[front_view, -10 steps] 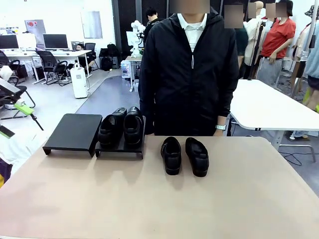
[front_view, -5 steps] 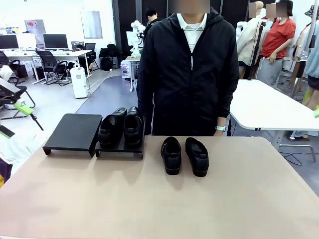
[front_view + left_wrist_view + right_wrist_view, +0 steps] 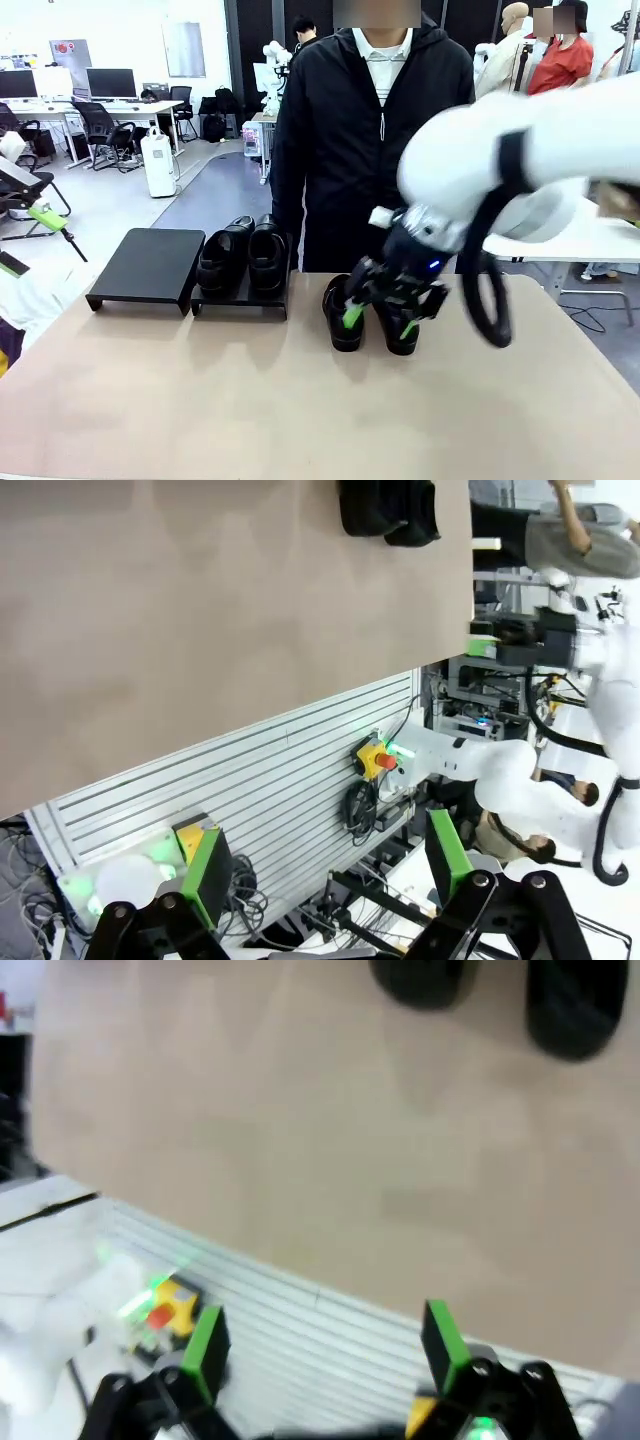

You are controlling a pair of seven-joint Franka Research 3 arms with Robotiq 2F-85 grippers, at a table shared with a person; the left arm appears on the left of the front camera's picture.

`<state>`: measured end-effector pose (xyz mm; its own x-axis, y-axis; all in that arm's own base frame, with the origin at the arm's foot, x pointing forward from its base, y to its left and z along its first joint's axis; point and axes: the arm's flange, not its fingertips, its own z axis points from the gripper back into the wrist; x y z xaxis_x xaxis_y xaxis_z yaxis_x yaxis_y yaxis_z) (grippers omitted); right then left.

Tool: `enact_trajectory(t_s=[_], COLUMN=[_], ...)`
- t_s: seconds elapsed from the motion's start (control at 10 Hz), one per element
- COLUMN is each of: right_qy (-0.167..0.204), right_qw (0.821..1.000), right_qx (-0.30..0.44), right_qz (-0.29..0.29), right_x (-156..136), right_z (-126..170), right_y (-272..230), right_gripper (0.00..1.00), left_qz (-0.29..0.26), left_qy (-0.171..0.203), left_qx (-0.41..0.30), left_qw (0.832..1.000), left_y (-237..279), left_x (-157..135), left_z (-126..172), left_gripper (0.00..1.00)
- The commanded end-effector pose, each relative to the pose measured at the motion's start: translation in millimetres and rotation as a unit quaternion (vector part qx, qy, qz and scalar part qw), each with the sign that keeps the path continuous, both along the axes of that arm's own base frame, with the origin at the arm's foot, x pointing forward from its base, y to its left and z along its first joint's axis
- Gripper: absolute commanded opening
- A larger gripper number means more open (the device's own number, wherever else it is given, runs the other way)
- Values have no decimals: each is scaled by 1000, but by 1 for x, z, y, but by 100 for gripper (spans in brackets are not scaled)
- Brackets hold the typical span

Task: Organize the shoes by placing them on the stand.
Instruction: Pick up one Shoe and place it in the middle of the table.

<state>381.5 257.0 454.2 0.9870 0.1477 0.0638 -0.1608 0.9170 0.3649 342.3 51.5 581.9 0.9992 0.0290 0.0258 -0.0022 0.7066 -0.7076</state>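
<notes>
I read this as a robotics lab inside an open-plan office: monitors [image 3: 112,82] on a far table [image 3: 60,106], office chairs [image 3: 105,130], a second white table [image 3: 540,225], an emergency stop button [image 3: 372,761] on slotted aluminium framing [image 3: 250,790].

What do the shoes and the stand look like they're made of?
The shoes: black leather or a leather-like synthetic, by the soft sheen on their rounded toes. The stand: matte black, flat and thin-edged with no glare, probably painted metal or plastic; the look cannot settle which.

Two shoes [image 3: 248,258] on stand [image 3: 145,262] — two beside.
</notes>
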Motion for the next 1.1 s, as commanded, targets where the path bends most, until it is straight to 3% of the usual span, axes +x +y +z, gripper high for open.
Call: enact_trajectory(t_s=[0.0,0.1,0.2,0.3,0.4,0.5,0.6,0.8,1.0], right_qy=[-15,0,0,-5,18,31,21,6,5], right_qw=[999,1000,1000,1000,994,987,983,980,984], right_qx=[-3,0,0,-9,-82,-131,-153,-156,-133], right_qz=[-31,0,0,-8,-70,-85,-98,-122,-120], right_x=[22,0,0,19,33,67,109,170,186], right_z=[32,0,0,-8,-13,-12,-5,-10,-23], right_y=[-45,0,0,-11,2,17,25,30,30], right_gripper=[100,100,100,100,100,100,100,100,100], left_qz=[0,0,0,0,0,0,0,0,0], left_qy=[5,5,5,5,5,5,5,5,5], left_qx=[0,0,0,0,0,0,0,0,0], left_qw=[1000,1000,1000,1000,1000,1000,1000,1000,1000], left_y=[2,2,2,2,2,2,2,2,2], left_x=[-2,-2,-2,-2,-2,-2,-2,-2,-2], left_z=[2,2,2,2,2,2,2,2,2], left_gripper=[100,100,100,100,100,100,100,100,100])
